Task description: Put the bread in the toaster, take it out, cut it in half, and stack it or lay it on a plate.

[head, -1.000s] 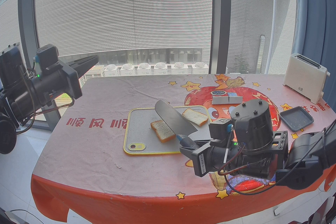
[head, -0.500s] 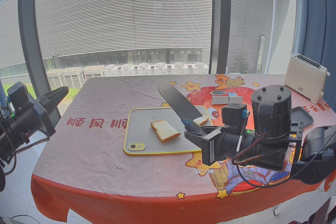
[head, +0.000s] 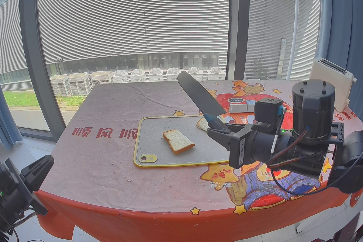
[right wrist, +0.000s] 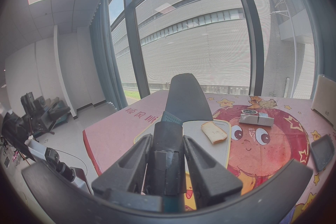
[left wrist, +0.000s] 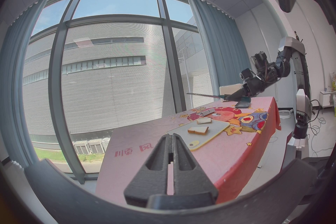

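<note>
On the cutting board [head: 151, 129] near the counter's [head: 113, 110] middle lie one bread half [head: 178, 140], at the board's centre, and a second half [head: 202, 124] by its right edge, partly hidden. Above that edge the right hand [right wrist: 167, 140] is clamped on the knife [head: 200, 97] handle, blade raised aslant. The left hand [left wrist: 171, 137], fingers together, hangs off the counter's near left corner.

Head camera looks down on the table [head: 106, 167]; left wrist views it from afar, right wrist close; all share the cutting board [head: 155, 142].
</note>
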